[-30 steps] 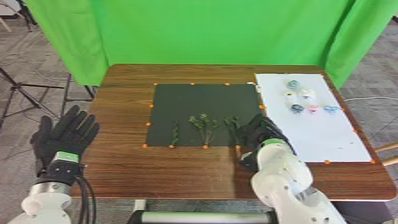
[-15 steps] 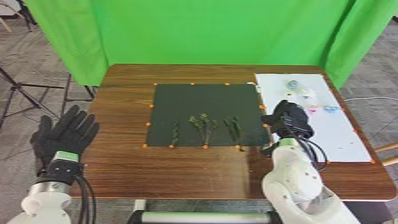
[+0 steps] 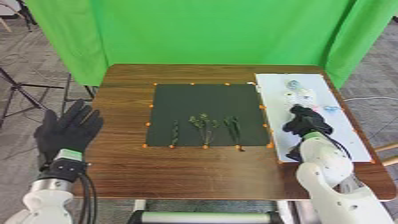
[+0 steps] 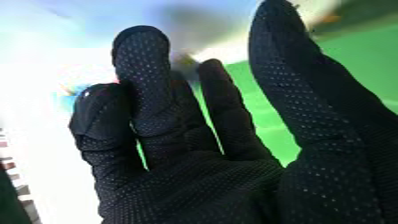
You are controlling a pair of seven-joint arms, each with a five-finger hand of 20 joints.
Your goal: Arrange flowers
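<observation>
Black-gloved right hand [image 3: 309,121], released, beside small, round, pastel flower heads [image 3: 306,94]
The right hand's fingers are extended and loosely parted with nothing in them, which would suit closing on a bloom next; it is over the white rectangular sheet [image 3: 346,145], where the flower heads lie, probably set apart for easy picking. Slender green leafy stems [image 3: 233,131] lie lengthwise on the dark, nearly square mat [image 3: 191,100], spaced seemingly so each can take blooms at its top. The black-gloved left hand [image 3: 69,131], spread and empty at the left side of the brown wooden table [image 3: 120,172], seems kept clear of the work. Count: three stem groups, one sheet, one mat; at least four flower heads, the exact number unclear near the right hand.
</observation>
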